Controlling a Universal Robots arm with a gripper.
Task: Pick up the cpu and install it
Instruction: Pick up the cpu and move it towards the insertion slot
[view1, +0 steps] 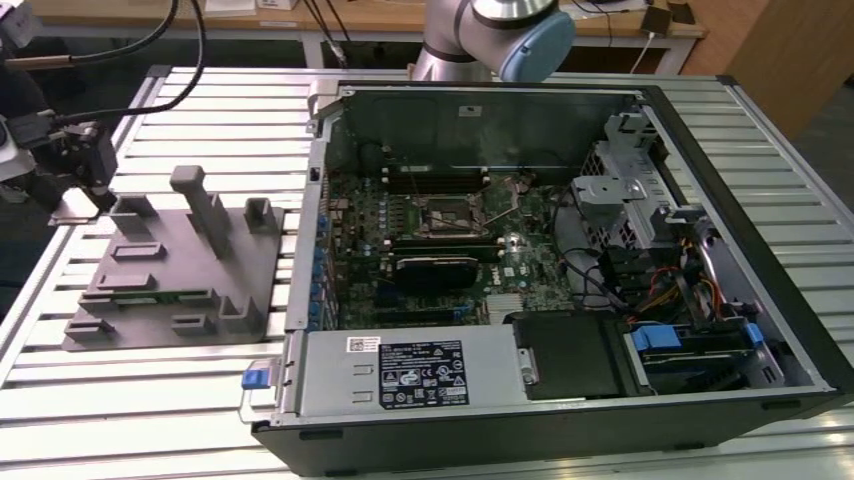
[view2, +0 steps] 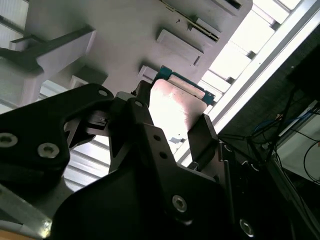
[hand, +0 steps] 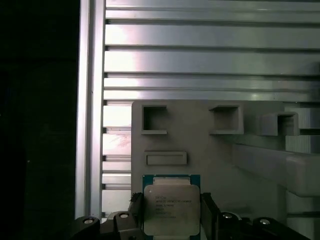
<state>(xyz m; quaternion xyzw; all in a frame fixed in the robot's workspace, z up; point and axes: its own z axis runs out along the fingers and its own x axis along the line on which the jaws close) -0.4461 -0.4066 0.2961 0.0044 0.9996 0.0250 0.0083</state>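
The cpu, a small square chip with a silvery top on a green-blue board, is held above one corner of the grey moulded tray. My gripper straddles it, one dark finger against each side edge, and looks shut on it. In the second wrist view the cpu shines between the same fingers of the gripper, over the tray. In the exterior view the gripper sits low at the far corner of the tray, on that view's left.
An open computer case lies to the exterior view's right of the tray, its motherboard with the square socket facing up. A silver power supply fills its near edge. Upright posts rise from the tray. Slatted aluminium table lies beneath.
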